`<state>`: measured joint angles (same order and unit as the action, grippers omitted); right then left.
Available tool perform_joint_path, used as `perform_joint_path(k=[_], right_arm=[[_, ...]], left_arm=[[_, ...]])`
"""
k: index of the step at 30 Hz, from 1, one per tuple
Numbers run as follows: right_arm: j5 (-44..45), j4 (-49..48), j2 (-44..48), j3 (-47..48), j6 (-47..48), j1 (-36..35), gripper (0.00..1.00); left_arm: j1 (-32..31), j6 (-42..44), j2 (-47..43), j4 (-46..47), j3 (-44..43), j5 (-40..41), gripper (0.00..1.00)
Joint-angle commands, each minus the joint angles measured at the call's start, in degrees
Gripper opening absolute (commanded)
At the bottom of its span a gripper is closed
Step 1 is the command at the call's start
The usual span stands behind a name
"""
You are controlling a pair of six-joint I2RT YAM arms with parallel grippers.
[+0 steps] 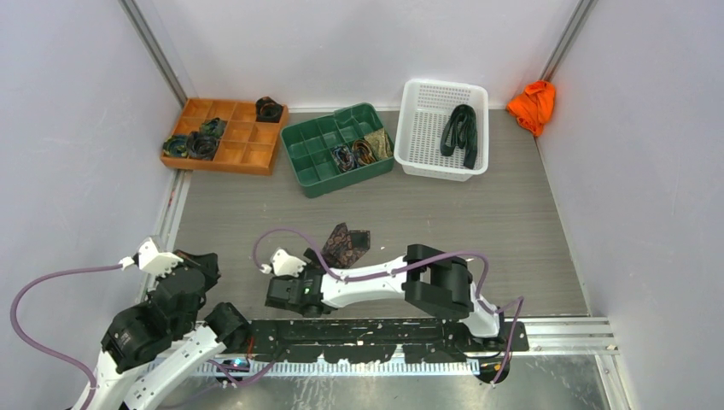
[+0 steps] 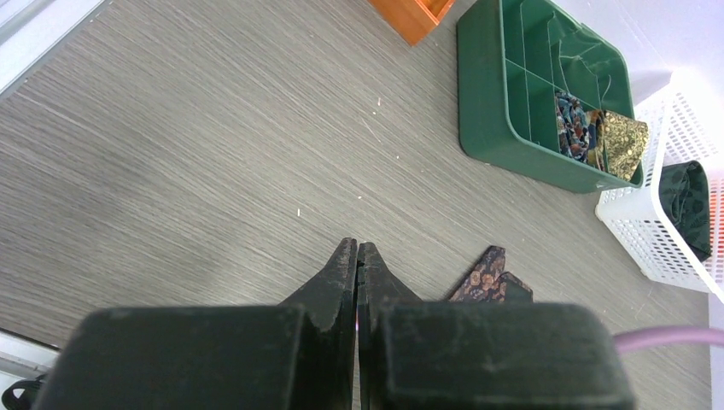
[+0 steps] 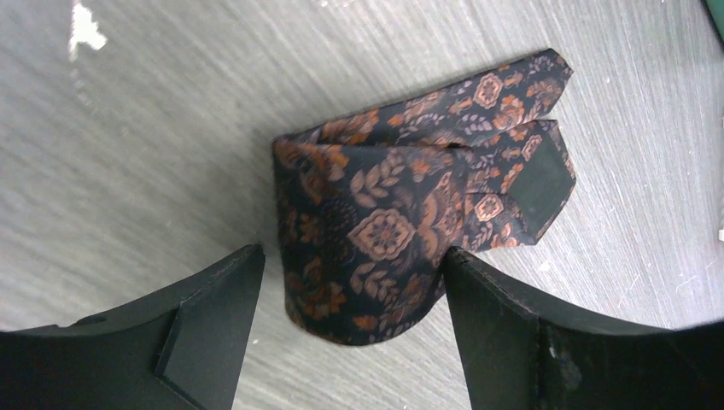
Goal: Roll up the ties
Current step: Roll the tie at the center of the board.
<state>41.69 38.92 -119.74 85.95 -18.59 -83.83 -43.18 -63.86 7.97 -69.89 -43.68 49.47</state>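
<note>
The dark brown tie with orange flower patterns (image 3: 401,231) lies near the middle of the grey wood-look table (image 1: 478,231), folded over on itself in a short, thick bundle with its pointed ends sticking out. The right gripper (image 3: 350,265) is wide open and holds nothing. It sits low over the tie, with one black finger on each side of the folded end. One finger is right at the edge of the cloth and the other is a little apart from it. The left gripper (image 2: 357,252) has its two fingers pressed tight together with nothing between them, and it is well apart from the tie, at 9 o'clock. From the tie, we see an orange tray with many little boxes (image 1: 243,149) between 10 and 11 o'clock, and it holds small coiled ties (image 1: 201,143). A green tray with boxes (image 1: 312,149) sits at 12 o'clock with more rolled ties (image 1: 363,151) inside. A white plastic basket (image 1: 423,128) stands at 1 o'clock with a long dark green tie (image 1: 461,132) lying in it. A bright orange cloth lump (image 1: 531,104) sits at 2 o'clock.
</note>
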Motion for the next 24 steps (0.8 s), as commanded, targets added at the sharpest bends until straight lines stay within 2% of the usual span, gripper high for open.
perform_joint_path(k=[1, 5, 9, 12, 18, 24], right_arm=[[-1.3, -3.3, 1.5, -2.7, -1.2, 2.8, 0.82], [-3.9, -5.4, 2.3, -5.4, -1.5, 5.5, 0.78], [-7.4, -7.5, 2.9, -7.7, -1.8, 8.2, 0.65], [-11.2, -10.3, 4.5, -9.8, -1.9, 9.9, 0.60], [-29.2, -18.6, 10.4, -15.4, -3.2, 15.7, 0.53], [-56.7, -32.2, 17.4, -22.7, -9.4, 23.8, 0.51]], left_arm=[[-0.2, 0.8, 0.2, 2.6, 0.5, 1.2, 0.00], [-0.2, 1.2, 0.6, 3.5, 1.0, 1.3, 0.00], [-0.2, 1.5, 1.3, 4.3, 1.5, 1.1, 0.00], [-0.2, 2.0, 1.9, 5.3, 1.5, 1.1, 0.00], [-0.2, 4.6, 4.5, 9.8, 1.0, 0.5, 0.00], [-0.2, 8.0, 11.5, 18.2, 0.4, -1.4, 0.00]])
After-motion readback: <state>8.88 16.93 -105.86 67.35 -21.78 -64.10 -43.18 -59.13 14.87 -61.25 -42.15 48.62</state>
